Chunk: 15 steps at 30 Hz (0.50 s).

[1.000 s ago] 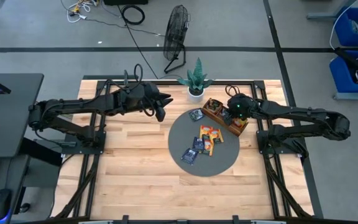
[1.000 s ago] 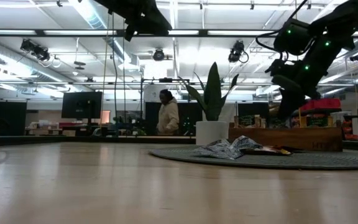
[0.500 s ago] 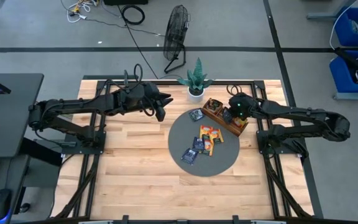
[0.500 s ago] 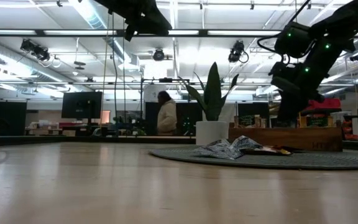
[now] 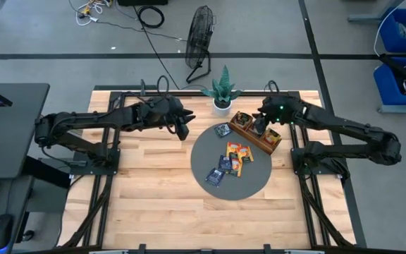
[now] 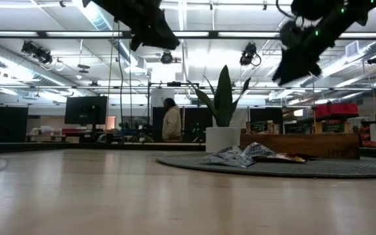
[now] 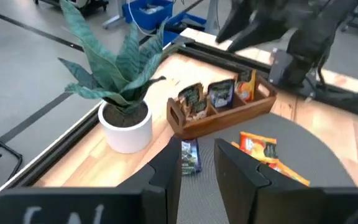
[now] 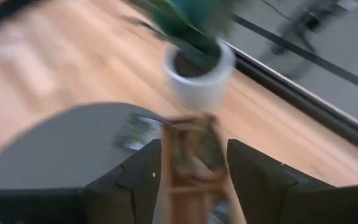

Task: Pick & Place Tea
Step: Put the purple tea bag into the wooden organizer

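Right pincer (image 5: 258,125) is up above the wooden tray (image 5: 254,131). In my right wrist view the fingers (image 8: 132,180) stand apart with nothing between them, so it's released. I read that as hanging clear of the tray so it can swing out for the next sachet.

Left pincer (image 5: 182,125) is high over bare bench (image 5: 146,183), just off the mat's edge. Fingers (image 7: 166,177) have a narrow gap, nothing held. It's sinking slowly.

Tea: three sachets stand upright in the tray compartments (image 7: 219,96), which looks like the intended placing. The rest lie flat on the round grey mat (image 5: 210,152): a dark one (image 5: 223,130) just beside the tray, three orange ones (image 5: 239,152) mid-mat, and dark ones (image 5: 216,176) toward the near edge. From the low view they're a crumpled heap (image 6: 240,155) in front of the tray.

Potted plant (image 5: 222,90) sits just behind the mat, near the tray's end. A collision risk on any wide swing, I'd guess.

Person walking in the room behind (image 6: 170,121), well clear of the bench.

Task's partway by my read: several sachets are not yet placed.
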Tool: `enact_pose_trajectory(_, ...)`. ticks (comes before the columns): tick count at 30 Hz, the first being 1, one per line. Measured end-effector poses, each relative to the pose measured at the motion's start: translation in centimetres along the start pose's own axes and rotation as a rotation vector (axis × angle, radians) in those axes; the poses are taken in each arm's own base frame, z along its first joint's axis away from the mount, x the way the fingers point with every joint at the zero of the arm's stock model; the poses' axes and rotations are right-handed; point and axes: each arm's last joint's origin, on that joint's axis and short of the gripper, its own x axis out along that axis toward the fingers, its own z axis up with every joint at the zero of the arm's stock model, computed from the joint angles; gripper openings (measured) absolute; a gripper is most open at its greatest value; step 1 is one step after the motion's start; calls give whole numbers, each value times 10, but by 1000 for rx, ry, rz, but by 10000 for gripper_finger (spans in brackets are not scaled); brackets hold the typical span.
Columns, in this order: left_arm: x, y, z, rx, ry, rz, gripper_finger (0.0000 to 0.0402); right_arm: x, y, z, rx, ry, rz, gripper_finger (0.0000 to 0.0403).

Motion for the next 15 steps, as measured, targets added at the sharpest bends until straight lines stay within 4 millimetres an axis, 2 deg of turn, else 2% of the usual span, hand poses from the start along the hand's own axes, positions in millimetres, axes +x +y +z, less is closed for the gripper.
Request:
enact_pose_trajectory(6, 10, -2, -7, 6, 46, -21, 99, -17, 21, 17, -138, -49, 194, 190)
enact_pose_trajectory(15, 20, -5, -16, 15, 104, -75, 99, -23, 33, 18, -192, -67, 210, 183)
